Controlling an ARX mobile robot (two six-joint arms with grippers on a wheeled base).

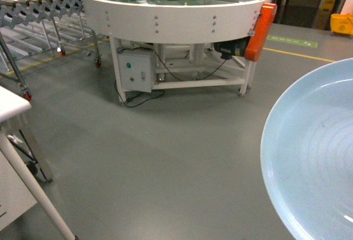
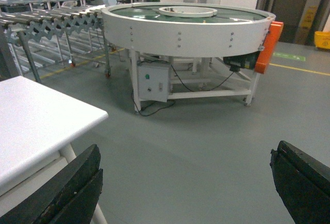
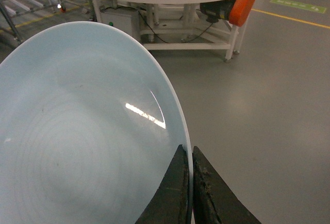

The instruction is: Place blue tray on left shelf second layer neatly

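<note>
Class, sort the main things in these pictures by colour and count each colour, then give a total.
Pale blue: 1, the tray in the right gripper.
Orange: 1, the guard on the round conveyor.
Yellow: 1, the bucket.
White: 2, the round conveyor and the table.
Total: 5.

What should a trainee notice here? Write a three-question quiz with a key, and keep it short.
1. True or false: the right hand is clamped on the rim of the blue tray.
2. Multiple choice: the left hand is A) holding the tray, B) open and empty, C) shut on a cable.
3. Fill in: the guard on the side of the round conveyor table is coloured ____.

Key: 1 true; 2 B; 3 orange.
</note>
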